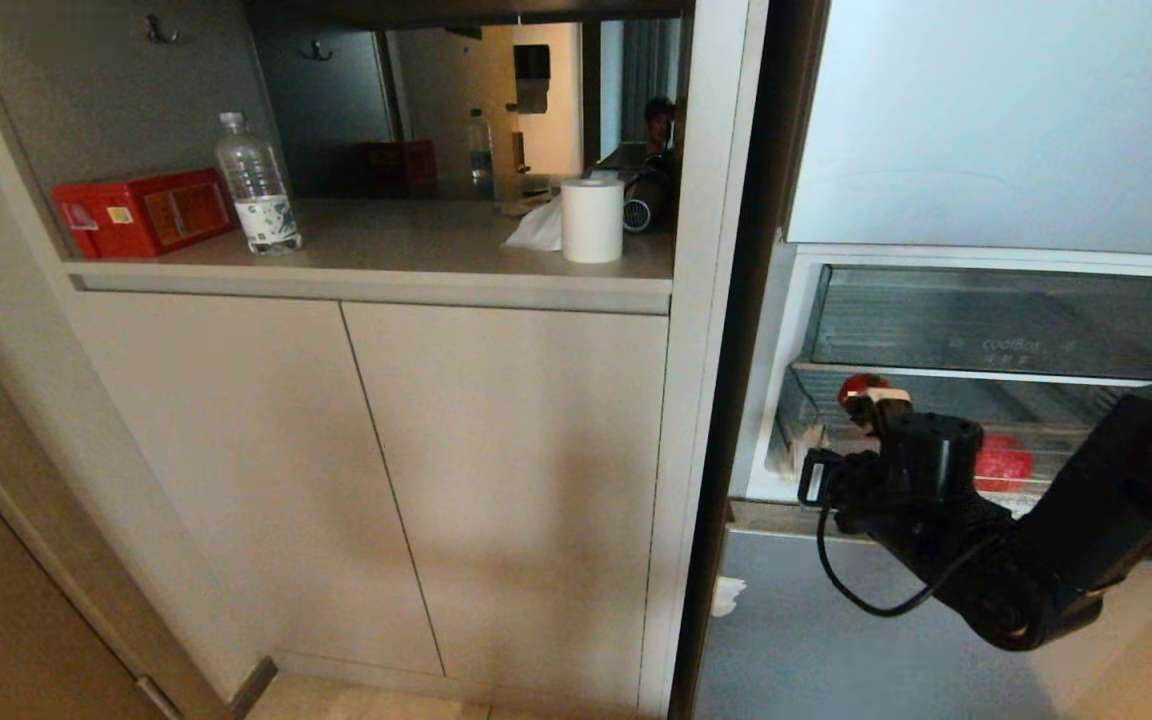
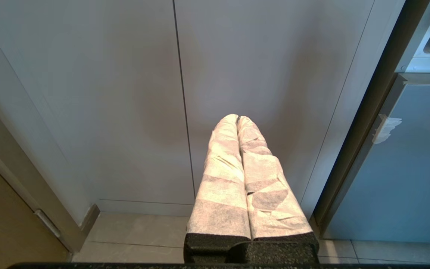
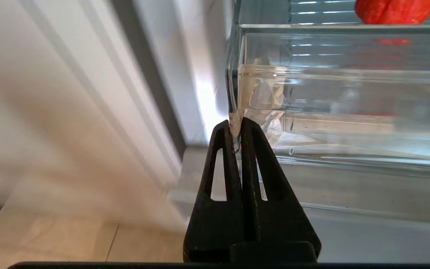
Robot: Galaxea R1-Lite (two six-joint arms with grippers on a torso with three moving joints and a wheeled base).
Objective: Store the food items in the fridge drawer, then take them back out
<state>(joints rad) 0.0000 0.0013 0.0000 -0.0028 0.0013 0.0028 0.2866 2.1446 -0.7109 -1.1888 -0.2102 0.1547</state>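
Note:
The clear fridge drawer (image 1: 1066, 420) stands open in the fridge, under a compartment with a white front strip. A glossy red fruit (image 1: 1002, 466) lies on its ribbed bottom, and a second red round thing (image 1: 861, 385) shows further back on the left. In the right wrist view the fruit (image 3: 394, 9) sits behind the drawer's tall front wall (image 3: 349, 93). My right gripper (image 3: 237, 121) is shut on a pale tape tab at the drawer's left front corner. My right arm (image 1: 936, 490) reaches in from the lower right. My left gripper (image 2: 237, 118) is shut and empty before the cabinet doors.
Left of the fridge, a shelf (image 1: 386, 245) holds a red box (image 1: 141, 212), a water bottle (image 1: 256, 185) and a paper roll (image 1: 592, 220). Grey cabinet doors (image 1: 496, 480) stand below it. A silver-blue fridge panel (image 1: 836, 640) lies under the drawer. A person is reflected in the mirror.

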